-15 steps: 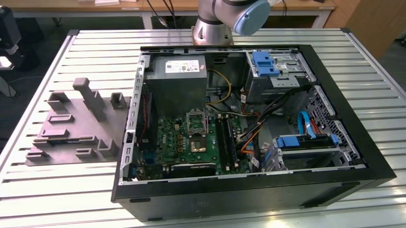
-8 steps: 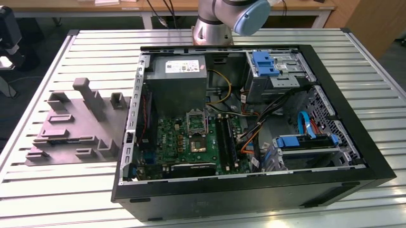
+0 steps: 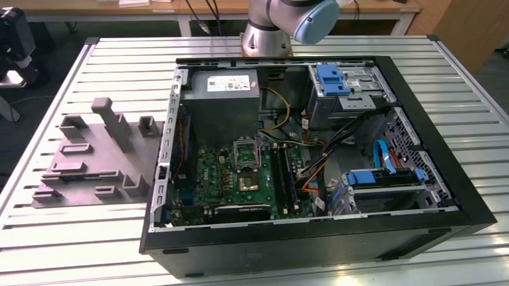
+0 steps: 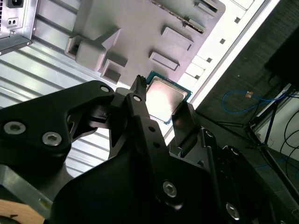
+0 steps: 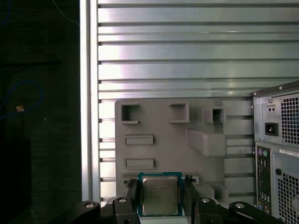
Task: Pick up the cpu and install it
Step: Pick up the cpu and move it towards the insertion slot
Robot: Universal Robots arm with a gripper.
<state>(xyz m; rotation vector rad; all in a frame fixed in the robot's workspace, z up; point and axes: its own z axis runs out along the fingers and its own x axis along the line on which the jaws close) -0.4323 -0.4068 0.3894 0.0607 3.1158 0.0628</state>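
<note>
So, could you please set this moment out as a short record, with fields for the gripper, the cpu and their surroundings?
gripper: shut on the cpu, one finger on each side, in both wrist views
cpu: flat square chip, silver top facing the camera, held over the edge of the grey tray
grey tray: lies on the slatted table, beside the computer case
computer case: lying on the table with its side open, board and cables exposed
task status: cpu lifted, not yet in the case
</note>
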